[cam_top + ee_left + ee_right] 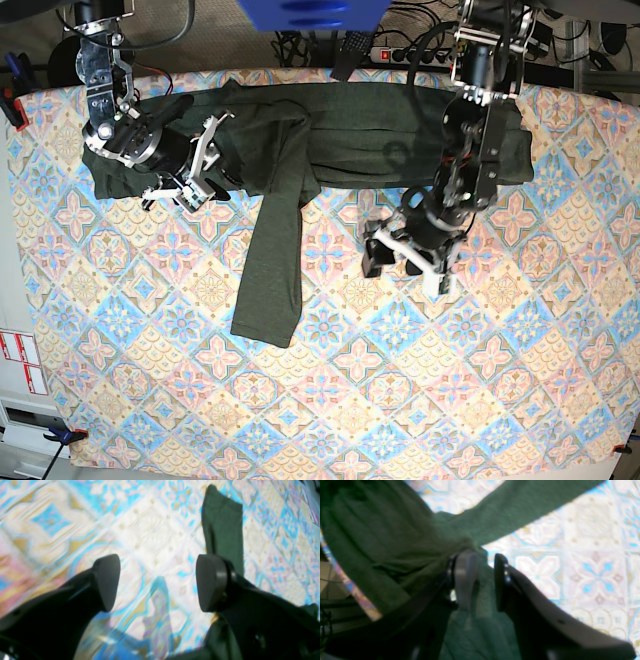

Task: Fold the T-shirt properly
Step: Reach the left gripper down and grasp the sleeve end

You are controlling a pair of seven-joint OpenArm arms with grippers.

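Observation:
The dark olive T-shirt (380,140) lies as a long band across the far side of the table. One long sleeve (270,270) trails from it toward the front. My right gripper (205,160) hovers well above the shirt's left part. In the right wrist view its jaws (486,580) stand apart over bunched cloth (382,542), and the sleeve (520,512) runs off to the upper right. My left gripper (405,265) hovers just in front of the shirt's right part. It is open (157,580) with only tablecloth between its fingers, and the sleeve (222,530) lies beyond its right finger.
A tile-patterned tablecloth (400,400) covers the whole table. Cables and a power strip (400,50) lie behind the far edge. A blue object (310,12) hangs at the top of the base view.

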